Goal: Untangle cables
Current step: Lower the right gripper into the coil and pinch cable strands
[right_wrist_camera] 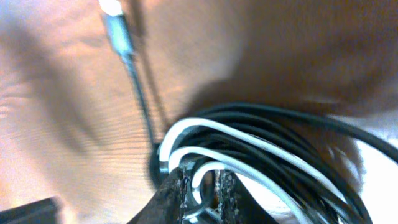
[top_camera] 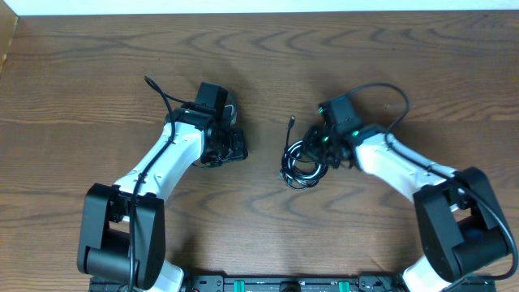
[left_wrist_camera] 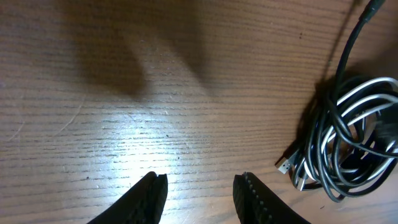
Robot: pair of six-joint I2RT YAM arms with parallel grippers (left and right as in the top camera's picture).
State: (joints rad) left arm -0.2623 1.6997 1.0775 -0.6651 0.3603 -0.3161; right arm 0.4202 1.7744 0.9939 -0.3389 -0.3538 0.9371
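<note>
Worktop (top_camera: 259, 65): carrying cables (top_camera: 304, 162) bundled mid-frame; you are barely starting.
Your right hand (right_wrist_camera: 204, 190): opening over the cables.
Your left hand (left_wrist_camera: 200, 186): hanging apart, empty.

A table (top_camera: 97, 49) of brown wood grain is recorded as the supporting surface. One tangled bundle of black and white cables (top_camera: 302, 165) is found lying on it, right of centre. A single plug end (top_camera: 292, 122) is extended away from the coil.

Black and white cables (top_camera: 298, 169) tangled in one coil, right of centre; plug ends loose.
</note>
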